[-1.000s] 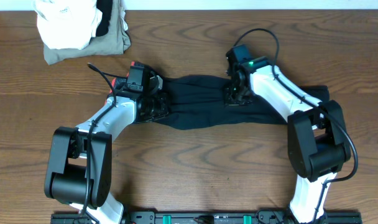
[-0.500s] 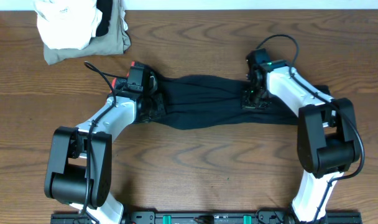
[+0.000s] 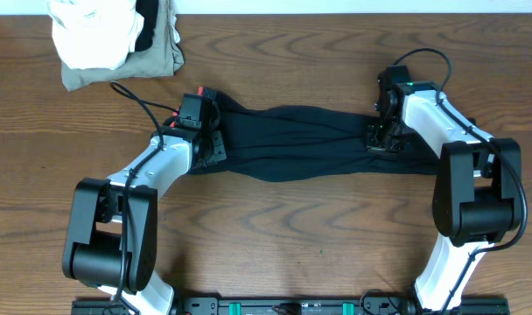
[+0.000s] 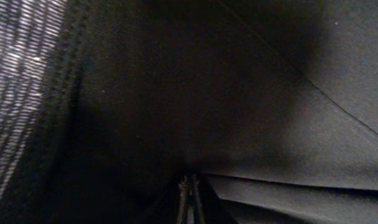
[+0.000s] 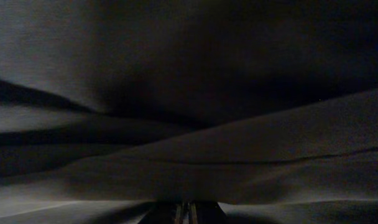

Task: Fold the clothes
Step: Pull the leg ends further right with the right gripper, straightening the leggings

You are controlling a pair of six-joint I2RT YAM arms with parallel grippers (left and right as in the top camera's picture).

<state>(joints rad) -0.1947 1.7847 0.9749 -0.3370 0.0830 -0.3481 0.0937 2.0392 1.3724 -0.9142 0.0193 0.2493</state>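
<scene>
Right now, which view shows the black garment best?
Overhead: the black garment shows nearly full length, stretched between left gripper and right gripper. Left wrist shows only close dark fabric plus grey waistband; right wrist, only dark folds.

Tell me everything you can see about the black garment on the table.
The black garment is soft, thin fabric, long like trousers, lying stretched left to right on the wooden table with lengthwise creases. A grey knit waistband shows at its left end. The left end effector and right end effector are each shut on it, one toward each end.
</scene>
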